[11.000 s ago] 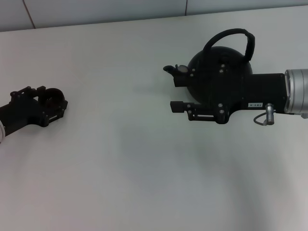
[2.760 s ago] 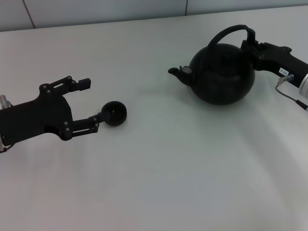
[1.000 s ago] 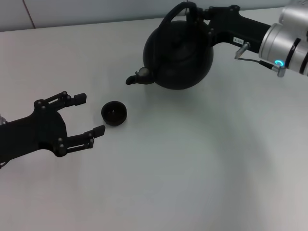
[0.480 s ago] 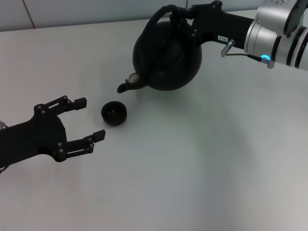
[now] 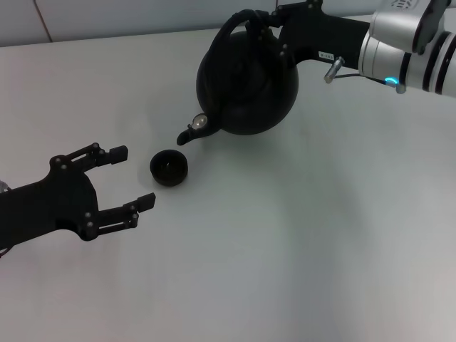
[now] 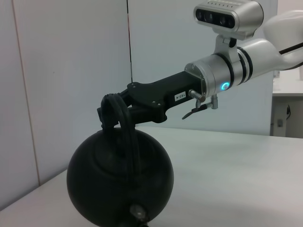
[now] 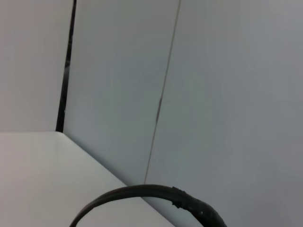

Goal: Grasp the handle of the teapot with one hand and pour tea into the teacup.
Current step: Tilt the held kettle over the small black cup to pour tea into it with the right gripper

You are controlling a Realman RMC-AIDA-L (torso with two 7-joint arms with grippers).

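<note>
Nearest, the left gripper waits with fingers spread, empty, just beside the teacup on the table. Beyond, the teapot hangs tilted, spout close above the cup, the right gripper clamped on the handle. Tea could miss such a small cup if the spout sits off-centre or tips fast.

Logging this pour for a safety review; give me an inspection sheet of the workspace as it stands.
Surface: white table, bare, no spill seen.
Job's things: teapot tilted, spout down near the teacup; tea not seen.
Clutter: nothing seen.
Grippers: right gripper shut on the handle; left gripper open beside the teacup, apart from it.
Cables: thin wire on the right arm.
Surroundings: pale wall panels.
</note>
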